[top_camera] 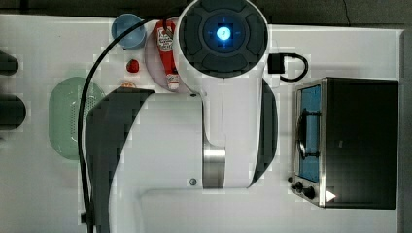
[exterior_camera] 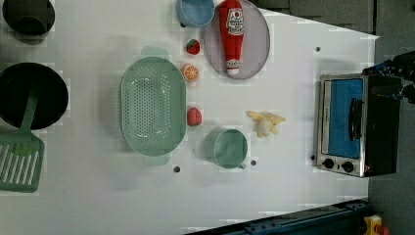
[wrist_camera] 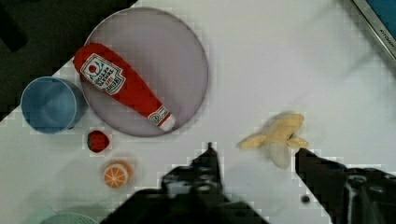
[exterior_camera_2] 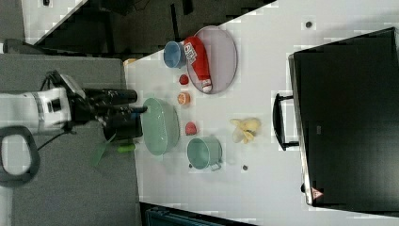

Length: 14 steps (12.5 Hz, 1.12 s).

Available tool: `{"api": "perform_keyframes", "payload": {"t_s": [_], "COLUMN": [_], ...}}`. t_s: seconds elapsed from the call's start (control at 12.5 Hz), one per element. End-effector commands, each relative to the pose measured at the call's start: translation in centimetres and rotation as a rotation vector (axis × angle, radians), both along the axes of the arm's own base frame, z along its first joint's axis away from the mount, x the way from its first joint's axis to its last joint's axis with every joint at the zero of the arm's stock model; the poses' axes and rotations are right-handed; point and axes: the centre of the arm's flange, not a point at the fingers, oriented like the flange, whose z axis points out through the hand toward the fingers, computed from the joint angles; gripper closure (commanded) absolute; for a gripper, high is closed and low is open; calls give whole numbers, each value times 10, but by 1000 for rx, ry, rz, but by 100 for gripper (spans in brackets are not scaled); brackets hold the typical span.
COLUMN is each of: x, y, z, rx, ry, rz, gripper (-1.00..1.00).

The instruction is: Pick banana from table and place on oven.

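The white counter (exterior_camera: pixel 303 49) carried everything. The oven (exterior_camera: pixel 357 125), the biggest item on it, stood at the left view's right edge with its blue glass door facing the other things. The right view showed its black top bare, which the left view did not. In the top view the arm's white body covered the middle of the counter, so the banana went unseen there.

The pincer (wrist_camera: pixel 254 161) hung well above the counter, its fingers spread apart and grasping nothing; in the wrist view the counter showed through the gap between them. In the right view it (exterior_camera_2: pixel 134 104) sat at the picture's left, off beyond the counter's edge.

The green colander (exterior_camera: pixel 152 105) lay far from the oven, with a grey plate (exterior_camera: pixel 257 49) bearing the red ketchup bottle (exterior_camera: pixel 231 34) near the counter's far edge, as the wrist view placed it beyond the pincer. A green cup (exterior_camera: pixel 229 148) stood near the banana, on its colander side. A blue cup (exterior_camera: pixel 195 11) sat just beside the plate.

The banana (wrist_camera: pixel 276 136) lay on the counter just ahead of the fingertips in the wrist view, closer to one finger, peel strips splayed. In the left view it (exterior_camera: pixel 265 122) lay between the green cup and the oven, apart from both, with nothing between it and the oven door.

An orange slice (exterior_camera: pixel 190 72), a strawberry (exterior_camera: pixel 193 46) and a small pink piece (exterior_camera: pixel 194 116) lay between colander and plate.
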Motion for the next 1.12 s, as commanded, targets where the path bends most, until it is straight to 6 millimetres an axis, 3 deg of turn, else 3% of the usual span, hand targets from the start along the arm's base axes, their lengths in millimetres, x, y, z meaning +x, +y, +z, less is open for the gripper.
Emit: {"api": "perform_keyframes", "payload": {"t_s": [0.08, 0.24, 0.48, 0.72, 1.12], "x": [-143, -143, -138, -120, -79], "y": [-42, -42, -42, -41, -42], "z": [75, 74, 57, 5, -112], "rx": [-9, -9, -10, -14, -19], "ry": [2, 3, 41, 100, 72], "rz": [-141, -141, -140, -137, -133], "gripper": [-59, -100, -100, -100, -100]}}
